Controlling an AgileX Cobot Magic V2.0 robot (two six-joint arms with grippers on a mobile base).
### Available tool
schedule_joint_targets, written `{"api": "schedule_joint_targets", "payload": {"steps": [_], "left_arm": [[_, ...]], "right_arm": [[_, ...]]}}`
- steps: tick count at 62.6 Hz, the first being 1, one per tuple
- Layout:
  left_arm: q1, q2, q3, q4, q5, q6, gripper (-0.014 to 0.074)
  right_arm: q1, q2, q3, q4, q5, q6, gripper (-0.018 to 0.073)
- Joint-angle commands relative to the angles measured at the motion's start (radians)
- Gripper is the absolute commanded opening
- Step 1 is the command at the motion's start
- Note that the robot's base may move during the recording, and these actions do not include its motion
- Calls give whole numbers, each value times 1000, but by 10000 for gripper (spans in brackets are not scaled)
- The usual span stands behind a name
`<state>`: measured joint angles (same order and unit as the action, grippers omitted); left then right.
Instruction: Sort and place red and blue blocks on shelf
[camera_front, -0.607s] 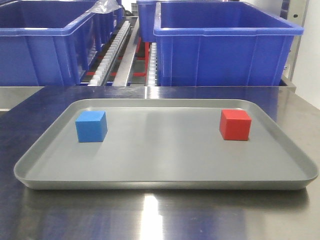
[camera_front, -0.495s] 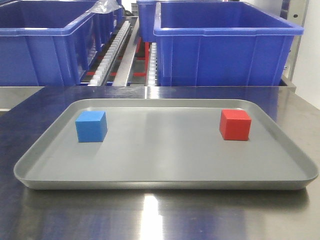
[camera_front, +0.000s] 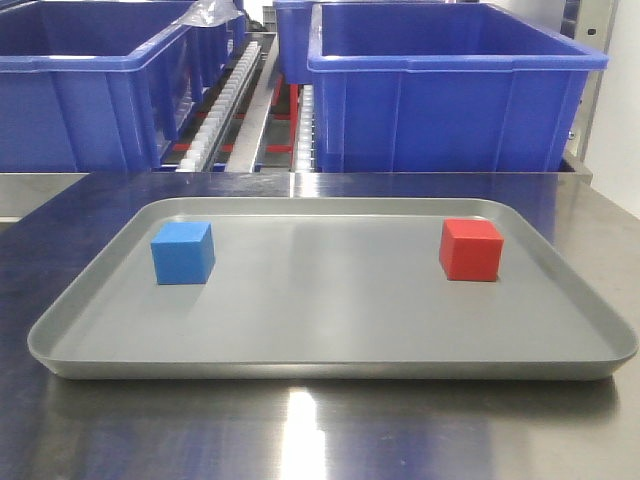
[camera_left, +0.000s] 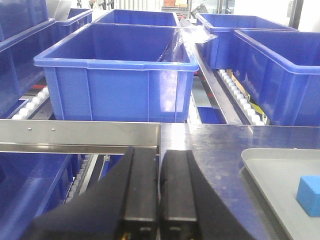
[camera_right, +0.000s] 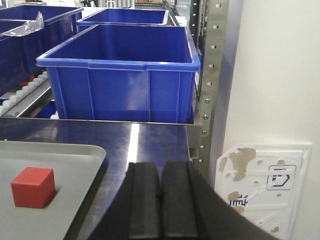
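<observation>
A blue block (camera_front: 183, 253) sits on the left of the grey tray (camera_front: 330, 370), and a red block (camera_front: 471, 249) sits on its right. Behind the steel table stands the shelf (camera_front: 238, 110) with white roller rails and blue bins. In the left wrist view my left gripper (camera_left: 159, 152) is shut with nothing in it, left of the tray, and the blue block (camera_left: 309, 195) shows at the right edge. In the right wrist view my right gripper (camera_right: 160, 167) is shut and empty, to the right of the tray (camera_right: 75, 165), with the red block (camera_right: 33, 187) at lower left.
Large blue bins (camera_front: 450, 85) (camera_front: 80, 80) stand on the shelf behind the table. A steel upright (camera_right: 212, 70) and a white wall with a worn panel (camera_right: 260, 185) lie to the right of the right gripper. The table edge (camera_left: 80, 134) runs ahead of the left gripper.
</observation>
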<state>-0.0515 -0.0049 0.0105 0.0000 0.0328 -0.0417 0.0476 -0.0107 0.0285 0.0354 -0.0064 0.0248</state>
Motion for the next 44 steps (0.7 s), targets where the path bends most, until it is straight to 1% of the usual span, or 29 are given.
{"api": "schedule_joint_targets", "payload": {"steps": [1, 14, 23, 33, 44], "left_arm": [[-1, -16, 26, -6, -84, 1, 125], [-1, -16, 26, -6, -84, 1, 125], [-1, -16, 26, -6, -84, 1, 125], [-1, -16, 26, -6, -84, 1, 125], [-1, -16, 26, -6, -84, 1, 125]], "right_arm": [[-6, -19, -52, 2, -29, -5, 50], [-6, -19, -167, 2, 153, -5, 50], [-6, 1, -229, 2, 314, -5, 50], [-6, 83, -300, 1, 390, -25, 50], [-6, 217, -360, 1, 413, -61, 50]]}}
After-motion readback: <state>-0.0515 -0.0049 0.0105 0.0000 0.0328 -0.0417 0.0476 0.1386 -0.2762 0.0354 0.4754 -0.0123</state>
